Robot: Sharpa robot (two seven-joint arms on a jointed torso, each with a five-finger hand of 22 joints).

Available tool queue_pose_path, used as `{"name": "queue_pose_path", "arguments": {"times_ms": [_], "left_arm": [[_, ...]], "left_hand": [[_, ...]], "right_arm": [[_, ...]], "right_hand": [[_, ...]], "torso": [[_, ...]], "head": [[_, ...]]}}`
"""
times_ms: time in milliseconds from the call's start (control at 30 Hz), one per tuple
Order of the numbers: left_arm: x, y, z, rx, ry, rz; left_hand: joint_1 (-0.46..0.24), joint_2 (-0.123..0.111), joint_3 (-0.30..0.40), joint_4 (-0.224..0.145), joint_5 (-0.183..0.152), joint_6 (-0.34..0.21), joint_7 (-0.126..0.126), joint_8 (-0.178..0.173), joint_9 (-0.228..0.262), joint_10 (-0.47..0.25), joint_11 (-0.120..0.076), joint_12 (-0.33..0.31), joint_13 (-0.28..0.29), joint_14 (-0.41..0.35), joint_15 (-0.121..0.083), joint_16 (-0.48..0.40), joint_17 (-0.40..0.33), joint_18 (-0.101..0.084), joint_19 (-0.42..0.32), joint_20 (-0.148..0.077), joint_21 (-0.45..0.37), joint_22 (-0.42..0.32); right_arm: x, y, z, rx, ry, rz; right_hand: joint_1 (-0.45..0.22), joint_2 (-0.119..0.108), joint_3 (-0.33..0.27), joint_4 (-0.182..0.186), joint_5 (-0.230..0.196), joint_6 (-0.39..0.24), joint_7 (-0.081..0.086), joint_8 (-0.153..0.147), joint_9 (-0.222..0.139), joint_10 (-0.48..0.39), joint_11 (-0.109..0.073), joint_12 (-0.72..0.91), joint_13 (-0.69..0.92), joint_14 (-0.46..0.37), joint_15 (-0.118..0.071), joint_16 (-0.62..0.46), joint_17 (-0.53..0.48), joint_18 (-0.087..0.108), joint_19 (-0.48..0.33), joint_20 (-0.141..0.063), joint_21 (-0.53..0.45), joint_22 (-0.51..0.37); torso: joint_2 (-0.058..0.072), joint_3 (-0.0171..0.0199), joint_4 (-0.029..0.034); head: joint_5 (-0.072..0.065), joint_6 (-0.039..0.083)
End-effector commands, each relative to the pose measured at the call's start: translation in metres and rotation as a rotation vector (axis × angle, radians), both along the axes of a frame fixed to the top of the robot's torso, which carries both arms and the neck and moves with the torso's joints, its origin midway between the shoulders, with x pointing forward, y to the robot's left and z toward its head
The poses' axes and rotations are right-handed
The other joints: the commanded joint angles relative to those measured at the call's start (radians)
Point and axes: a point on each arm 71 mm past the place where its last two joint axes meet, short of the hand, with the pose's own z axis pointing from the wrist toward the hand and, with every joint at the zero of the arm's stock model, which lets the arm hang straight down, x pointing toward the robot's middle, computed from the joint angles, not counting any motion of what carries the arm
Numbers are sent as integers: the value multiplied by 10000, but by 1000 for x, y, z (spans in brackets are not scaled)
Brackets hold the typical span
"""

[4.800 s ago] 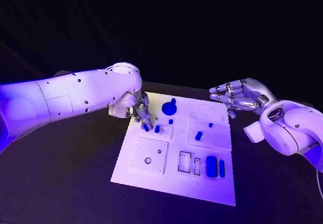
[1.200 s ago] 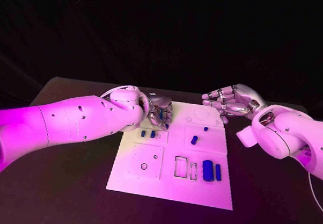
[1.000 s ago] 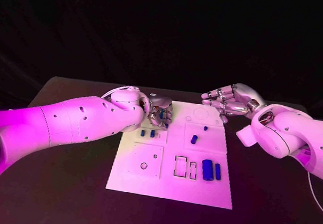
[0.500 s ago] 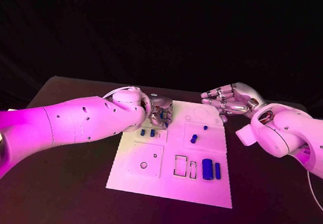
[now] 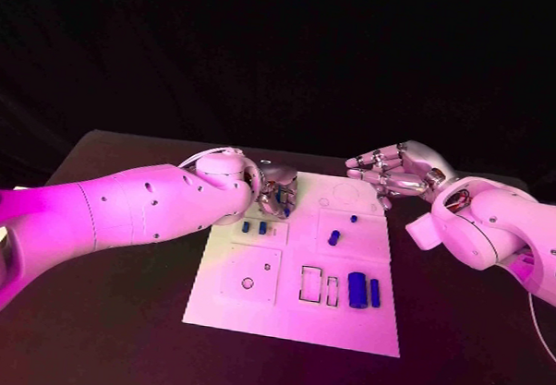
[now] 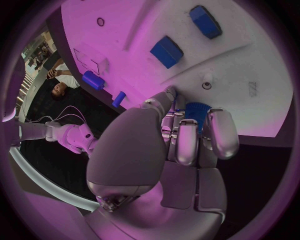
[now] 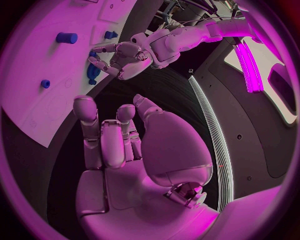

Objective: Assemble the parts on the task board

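The white task board (image 5: 292,315) lies in the middle of the black table. My left hand (image 5: 274,193) is over the board's far left part, and its fingers (image 6: 187,142) grip a round blue part (image 6: 197,111) against the board. Two small blue pieces (image 5: 253,229) lie just in front of that hand, seen close up as blue blocks (image 6: 167,51). More blue parts (image 5: 333,238) sit mid-board, and two long ones (image 5: 364,292) lie at the near right. My right hand (image 5: 394,172) hovers off the far right corner, fingers loosely bent and holding nothing (image 7: 115,137).
Dark table surface (image 5: 110,258) surrounds the board on every side. Outlined recesses (image 5: 254,274) mark the board's near left. My left forearm (image 5: 142,211) crosses the table left of the board, and the right forearm (image 5: 501,235) sits to its right.
Since the earliest frame my left hand has moved from the two small pieces to the round blue part farther back and closed on it. Over the last second nothing visibly moves.
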Motion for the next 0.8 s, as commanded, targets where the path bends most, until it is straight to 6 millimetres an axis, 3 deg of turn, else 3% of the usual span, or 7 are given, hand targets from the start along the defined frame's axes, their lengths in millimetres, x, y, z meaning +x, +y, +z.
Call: {"name": "queue_pose_path", "arguments": {"times_ms": [33,400,533,800], "left_arm": [[-1,-1,-2,186,106,-30],[-4,1,4,-489,-173,-80],[-6,5,9,-837,-200,-5],[-10,21,16,-1213,-201,256]], "left_hand": [[-2,112,152,-69,26,135,-5,-35,-18,121,-13,-56,14,382,-73,52,10,-212,271,-17,63,1118],[-151,81,426,-249,19,303,26,-85,-61,294,-26,-192,20,385,-77,70,-33,-233,293,-35,188,1207],[-267,39,463,-264,17,330,32,-115,-79,323,-14,-251,17,384,-72,73,-48,-234,293,-30,191,1217],[-311,32,496,-276,19,338,36,-134,-90,335,-11,-284,14,374,-69,49,-97,-238,298,-28,212,1231]], "right_arm": [[-1,3,0,13,7,206],[-1,3,0,20,3,225],[-1,3,0,25,-20,194],[-1,1,0,17,-29,148]], "right_hand": [[2,-13,-15,51,44,-42,15,-32,-6,-96,-7,-17,6,310,-14,-38,13,195,-58,28,-35,-3],[2,-13,-15,51,44,-42,15,-32,-6,-96,-7,-17,6,310,-14,-38,13,195,-58,28,-35,-3],[13,-7,0,58,58,-45,18,-31,-4,-102,-5,-25,-7,307,-13,-51,4,197,-64,30,-50,-17],[13,-7,1,61,60,-47,19,-31,-4,-101,-4,-24,-6,306,-12,-54,2,199,-68,31,-56,-26]], "torso": [[0,1,4],[-4,-4,1],[-11,2,3],[-1,1,15]], "head": [[-6,-24],[-4,0],[-69,9],[-59,42]]}}
